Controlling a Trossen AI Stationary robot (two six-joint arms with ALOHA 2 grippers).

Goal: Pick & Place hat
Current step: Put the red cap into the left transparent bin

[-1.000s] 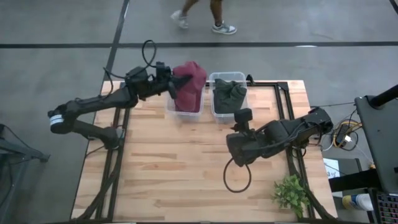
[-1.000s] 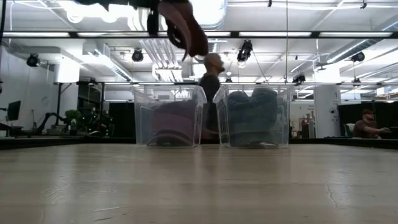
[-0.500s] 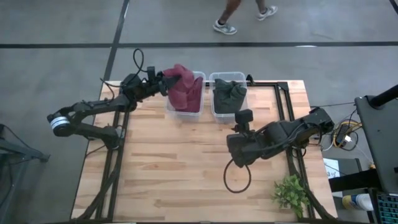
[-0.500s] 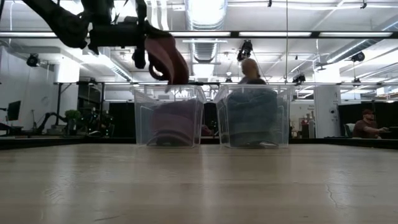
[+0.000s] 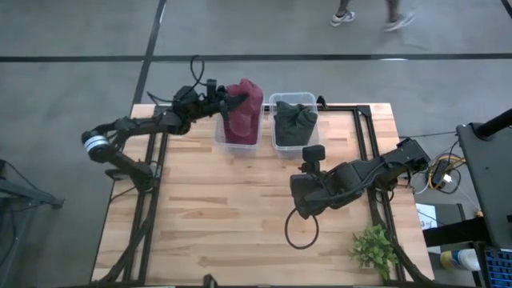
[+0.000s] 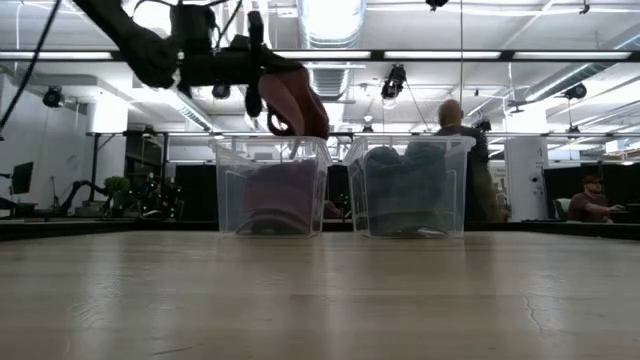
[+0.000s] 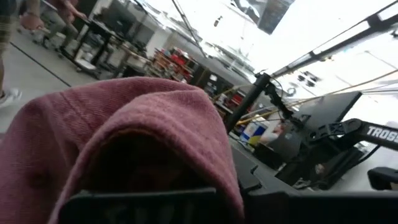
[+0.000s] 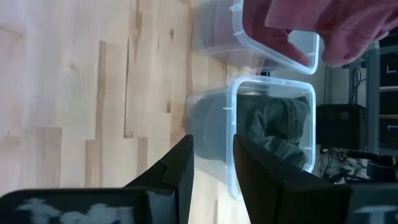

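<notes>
The maroon hat [image 5: 245, 106] hangs in my left gripper [image 5: 225, 104] over the left clear bin [image 5: 237, 149]. In the low view the hat [image 6: 296, 100] droops from the gripper [image 6: 258, 88], its lowest edge about level with the bin's rim [image 6: 272, 140]. It fills the lower left of the left wrist view [image 7: 143, 130], and a dark finger shows in front of it there. A dark green hat [image 5: 294, 122] lies in the right bin [image 5: 276, 149]. My right gripper [image 5: 310, 162] waits open near the table's middle, facing the bins [image 8: 214, 171]. My left gripper is shut on the maroon hat at its left-hand side [image 6: 270, 95], coming in roughly level from the table's left. The hat itself covers the place of contact in the wrist view. The hat droops from the fingers above the left bin, off the table.
The two clear bins stand side by side at the table's far edge. A small green plant [image 5: 374, 248] sits at the near right corner, and a black cable loop [image 5: 302, 228] lies by the right arm. People walk beyond the far edge [image 5: 368, 12].
My left gripper has come down with the hat from well above the left bin. It swung a little toward the table's left, then back right, and now stands just over the bin's rim. It has stayed shut on the hat throughout.
</notes>
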